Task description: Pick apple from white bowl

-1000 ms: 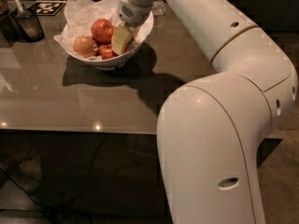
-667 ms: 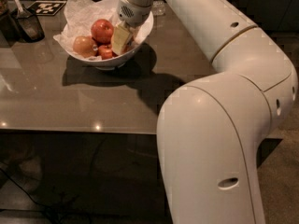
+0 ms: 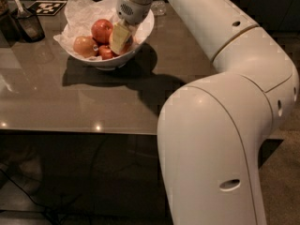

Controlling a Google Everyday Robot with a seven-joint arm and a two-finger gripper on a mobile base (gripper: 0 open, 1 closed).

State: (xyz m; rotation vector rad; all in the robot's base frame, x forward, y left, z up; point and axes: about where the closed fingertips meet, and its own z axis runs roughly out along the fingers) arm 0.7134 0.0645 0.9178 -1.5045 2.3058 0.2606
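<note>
The white bowl (image 3: 145,28), lined with crumpled white paper, stands on the grey table at the back left. Four apples show in it. The apple (image 3: 85,46), red-orange with a paler yellowish blush, lies at the bowl's left. A deeper red apple (image 3: 101,30) sits behind it, and a small dark red apple (image 3: 107,52) lies at the front. My gripper (image 3: 119,38) reaches down into the bowl's right half, just right of the deep red apple and apart from the red-orange one. It hides part of the fourth apple.
A dark container with a utensil (image 3: 27,23) stands at the table's far left. A black-and-white marker tag (image 3: 48,7) lies behind the bowl. My large white arm (image 3: 220,125) fills the right side. The table's front edge (image 3: 79,131) runs across the middle.
</note>
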